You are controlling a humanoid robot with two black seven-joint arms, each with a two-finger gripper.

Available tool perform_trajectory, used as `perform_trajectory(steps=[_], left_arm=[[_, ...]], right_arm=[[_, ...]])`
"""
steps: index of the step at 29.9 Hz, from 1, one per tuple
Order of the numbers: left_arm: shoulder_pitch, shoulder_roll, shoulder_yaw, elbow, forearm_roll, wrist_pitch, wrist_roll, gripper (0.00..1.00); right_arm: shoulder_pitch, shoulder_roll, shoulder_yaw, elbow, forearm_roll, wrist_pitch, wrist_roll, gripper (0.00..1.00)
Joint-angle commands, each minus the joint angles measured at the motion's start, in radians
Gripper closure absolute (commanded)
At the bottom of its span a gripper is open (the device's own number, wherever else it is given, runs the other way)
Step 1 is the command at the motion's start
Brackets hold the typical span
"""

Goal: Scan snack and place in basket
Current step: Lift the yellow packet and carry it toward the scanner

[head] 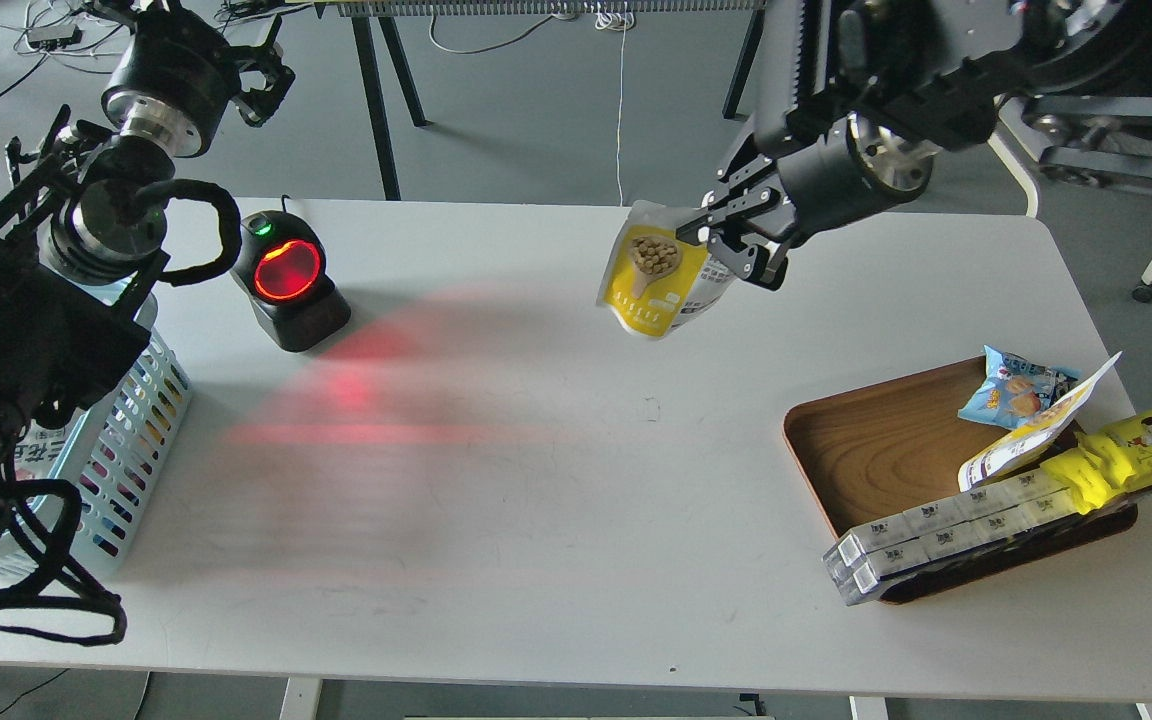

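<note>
The snack (651,283), a yellow pouch picturing round tan pieces, hangs in the air over the far middle of the table. My right gripper (714,238) is shut on its upper right edge and holds it clear of the table, yellow front turned toward me. The light blue basket (131,425) stands at the table's left edge, mostly hidden behind my left arm. My left gripper (261,72) is raised at the far left, above and behind the basket. It is small and dark, so its fingers cannot be told apart.
A black barcode scanner (288,280) with a glowing red window stands at the far left and casts red light on the table. A brown wooden tray (871,455) at the right holds a blue packet (1011,385), a yellow cartoon-face packet (1146,440) and long clear boxes (946,530).
</note>
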Motion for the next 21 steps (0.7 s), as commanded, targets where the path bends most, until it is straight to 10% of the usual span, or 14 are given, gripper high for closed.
perform_trajectory(steps=[1,10,21], left_arm=[[0.002,0.002,0.000,0.000,0.000,0.000,-0.002,0.00],[0.003,0.001,0.000,0.000,0.000,-0.002,-0.002,0.00],[0.005,0.006,0.000,0.001,0.000,-0.005,-0.002,0.00]], right_arm=[[-0.014,0.117,0.028,-0.065,0.038,0.000,0.000,1.00],[-0.132,0.426,0.031,-0.239,0.055,-0.003,0.000,1.00],[-0.189,0.426,0.031,-0.319,0.055,-0.003,0.000,1.00]])
